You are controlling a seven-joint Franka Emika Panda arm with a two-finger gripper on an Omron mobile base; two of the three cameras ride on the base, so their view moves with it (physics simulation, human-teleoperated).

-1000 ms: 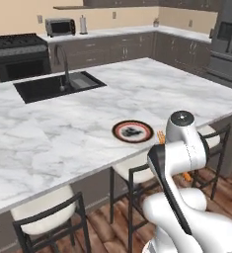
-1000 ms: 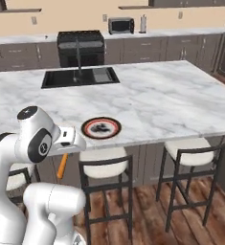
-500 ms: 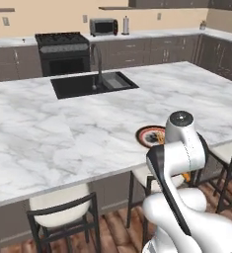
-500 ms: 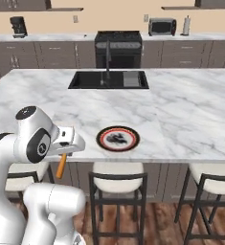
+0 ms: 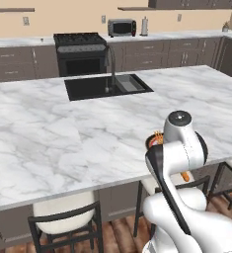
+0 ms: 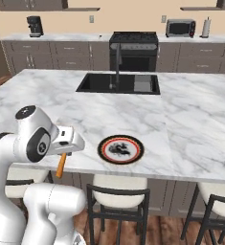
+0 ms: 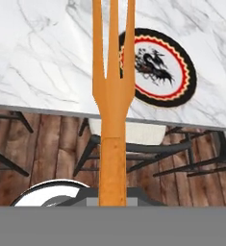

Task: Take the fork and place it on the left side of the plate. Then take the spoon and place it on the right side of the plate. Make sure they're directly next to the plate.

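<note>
The jaws are closed on the handle of the fork point(image 7: 113, 96), whose orange shaft rises straight up the middle of the hand view with the tines leading away from the hand. In the right base view the gripper point(image 6: 65, 143) hangs just off the near edge of the counter point(image 6: 190, 119), out over the stools rather than over the marble, and the tail of the fork's handle pokes down below the hand. The plate point(image 6: 120, 149) sits on the counter close to that same near edge, to the right of the gripper along the edge and a little further in. So the relation that matters is this: the plate's left side is the side facing the held fork, and the bare marble between them is where the fork belongs. In the hand view the plate point(image 7: 159, 67) lies just right of the tines, with the fork's long axis running from the near edge inward, roughly alongside the plate's left rim rather than across it. My judgement is that the fork needs carrying inward over the edge and slightly toward the plate, keeping that axis, then lowering so it lies directly beside the rim. I cannot find the spoon here.
</note>
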